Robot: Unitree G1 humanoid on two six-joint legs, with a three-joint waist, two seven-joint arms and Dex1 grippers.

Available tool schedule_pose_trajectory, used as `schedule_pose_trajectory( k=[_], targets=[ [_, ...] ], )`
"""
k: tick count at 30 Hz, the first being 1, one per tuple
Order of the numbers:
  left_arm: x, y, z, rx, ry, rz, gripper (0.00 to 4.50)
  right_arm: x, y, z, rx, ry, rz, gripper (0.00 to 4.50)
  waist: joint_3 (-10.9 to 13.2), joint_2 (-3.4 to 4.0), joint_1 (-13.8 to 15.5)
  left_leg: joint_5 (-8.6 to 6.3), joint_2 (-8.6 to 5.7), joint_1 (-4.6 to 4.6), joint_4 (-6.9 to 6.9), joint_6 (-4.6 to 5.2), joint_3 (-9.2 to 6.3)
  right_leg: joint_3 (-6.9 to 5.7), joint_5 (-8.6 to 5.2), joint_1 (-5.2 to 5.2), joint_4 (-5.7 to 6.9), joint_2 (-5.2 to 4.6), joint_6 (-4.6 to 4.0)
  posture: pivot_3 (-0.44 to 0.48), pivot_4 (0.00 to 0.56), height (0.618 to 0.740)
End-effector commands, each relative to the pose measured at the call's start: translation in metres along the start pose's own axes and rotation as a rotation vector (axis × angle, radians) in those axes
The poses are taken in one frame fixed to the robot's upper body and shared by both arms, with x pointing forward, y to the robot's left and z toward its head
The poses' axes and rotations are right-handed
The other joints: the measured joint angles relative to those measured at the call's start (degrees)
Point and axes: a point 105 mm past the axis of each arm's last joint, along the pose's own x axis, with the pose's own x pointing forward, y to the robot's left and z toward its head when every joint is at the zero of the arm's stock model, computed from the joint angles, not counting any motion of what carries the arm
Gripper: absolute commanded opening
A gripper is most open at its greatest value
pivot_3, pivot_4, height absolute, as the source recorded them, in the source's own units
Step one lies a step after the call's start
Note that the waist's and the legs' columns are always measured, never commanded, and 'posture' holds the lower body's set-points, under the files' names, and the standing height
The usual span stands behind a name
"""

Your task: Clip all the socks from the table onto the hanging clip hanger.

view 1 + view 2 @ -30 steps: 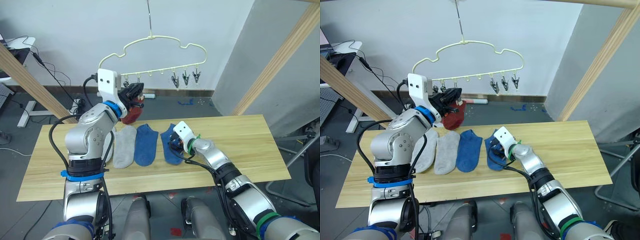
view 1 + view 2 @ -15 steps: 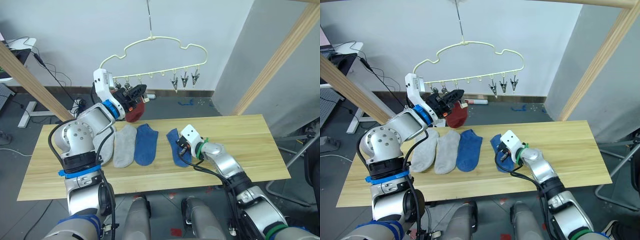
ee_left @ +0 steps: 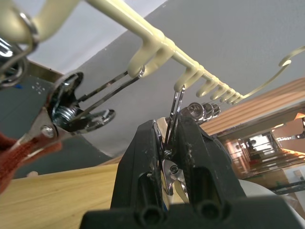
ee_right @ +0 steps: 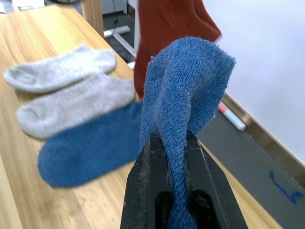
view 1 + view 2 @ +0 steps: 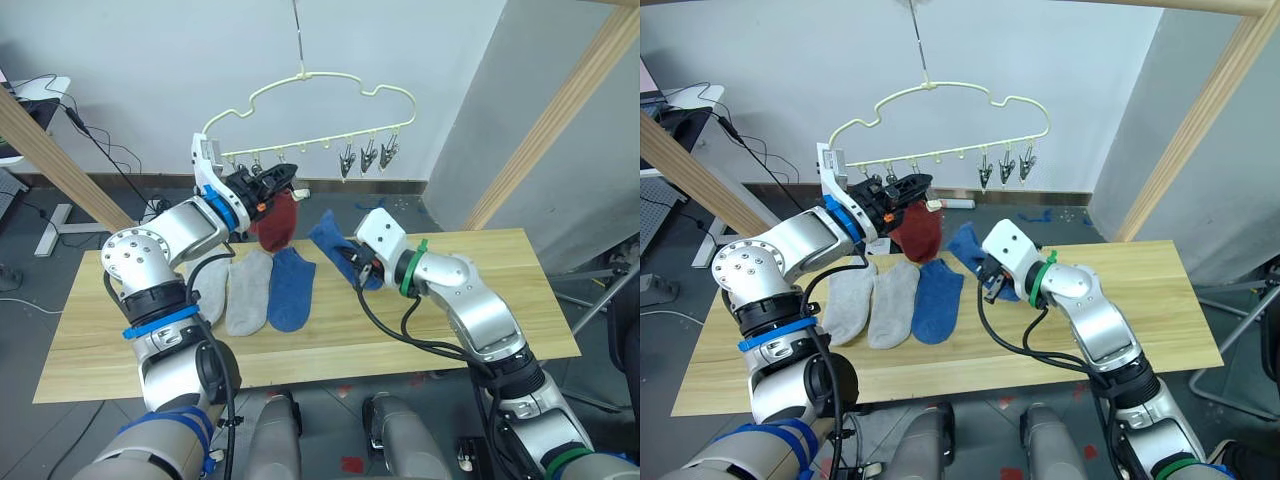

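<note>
Right wrist view: blue sock (image 4: 183, 90) pinched btwn right fingers (image 4: 143, 191).

Head stereo pair overhead (wrist cameras close-up along pincers)

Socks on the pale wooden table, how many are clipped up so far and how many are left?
Done: one rust red sock hangs from a clip on the pale yellow wire hanger. In hand: the right end effector is shut on a blue ankle sock, lifted off the table, while the left end effector squeezes a grey metal clip. Left: two light grey socks and one blue sock.
</note>
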Motion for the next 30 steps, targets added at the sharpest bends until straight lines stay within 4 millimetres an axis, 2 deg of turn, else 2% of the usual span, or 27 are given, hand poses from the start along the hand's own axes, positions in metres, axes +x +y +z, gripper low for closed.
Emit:
schedule_pose_trajectory(
  k=[1, 8, 15, 21, 30],
  targets=[
    [0.002, -0.004, 0.002, -0.017, -0.003, -0.014, 0.24, 0.0, 0.004, 0.026, -0.053, -0.068, 0.008, 0.02, 0.0, 0.0, 0.01, 0.0, 0.0, 0.0, 0.0, 0.0, 0.0, 0.0, 0.0, 0.0, 0.0, 0.0, 0.0, -0.019, 0.265, 0.74],
    [0.005, -0.009, -0.003, -0.004, 0.02, -0.024, 0.24, 0.008, 0.009, 0.039, -0.08, -0.099, 0.012, 0.02, 0.0, 0.0, 0.03, 0.0, -0.01, -0.01, 0.0, -0.01, 0.01, 0.0, 0.12, -0.01, -0.04, -0.02, -0.2, -0.017, 0.261, 0.74],
    [0.003, -0.006, -0.002, -0.021, 0.013, -0.014, 0.24, 0.008, 0.013, 0.049, -0.13, -0.115, 0.029, 0.02, 0.0, 0.0, 0.05, 0.0, -0.02, -0.03, -0.01, -0.01, 0.01, -0.01, 0.12, -0.01, -0.06, -0.03, -0.2, -0.017, 0.259, 0.74],
    [0.002, -0.008, -0.006, -0.025, 0.023, -0.025, 0.24, 0.008, 0.01, 0.05, -0.152, -0.112, 0.014, 0.02, 0.0, 0.0, 0.05, 0.01, -0.01, -0.03, -0.01, -0.02, 0.0, -0.02, 0.12, -0.01, -0.08, -0.03, -0.21, -0.015, 0.25, 0.74],
    [-0.004, -0.002, 0.0, -0.017, 0.01, -0.006, 0.24, -0.002, 0.01, 0.042, -0.176, -0.08, 0.019, 0.02, 0.0, 0.0, 0.05, 0.01, -0.01, -0.04, -0.02, -0.04, 0.01, -0.02, 0.12, -0.01, -0.09, -0.03, -0.21, -0.01, 0.241, 0.74]
  ],
)
